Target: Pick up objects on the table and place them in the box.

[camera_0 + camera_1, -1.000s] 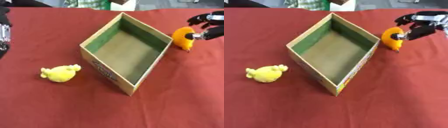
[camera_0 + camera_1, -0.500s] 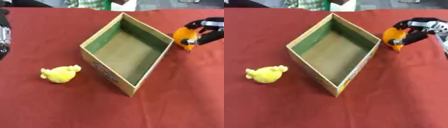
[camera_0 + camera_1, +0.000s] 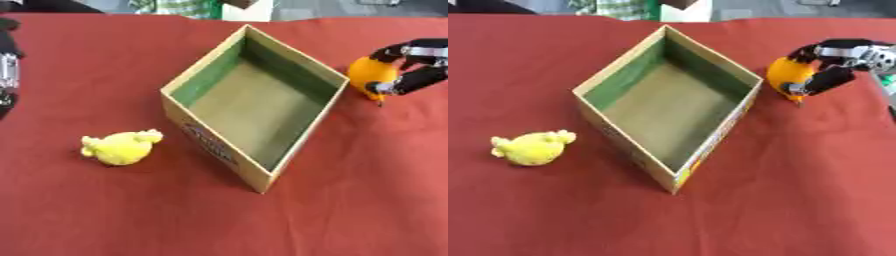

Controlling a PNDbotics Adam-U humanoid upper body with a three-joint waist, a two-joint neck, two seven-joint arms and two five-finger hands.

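Observation:
An open cardboard box [image 3: 203, 75] with green inner walls stands in the middle of the red table. Just right of it lies an orange round toy [image 3: 786, 75]; my right hand [image 3: 840, 60] comes in from the right edge with its fingers and thumb curled round that toy. A yellow plush chick [image 3: 121, 147] lies on the cloth left of the box. My left arm [image 3: 7, 70] shows at the left edge, but its hand cannot be made out.
The red cloth [image 3: 122, 215] covers the whole table. Beyond the far edge a person in green and white [image 3: 179, 7] and some clutter show. Nothing lies inside the box.
My right hand has come down round the orange toy, which is still beside the box. The chick and box have not moved.

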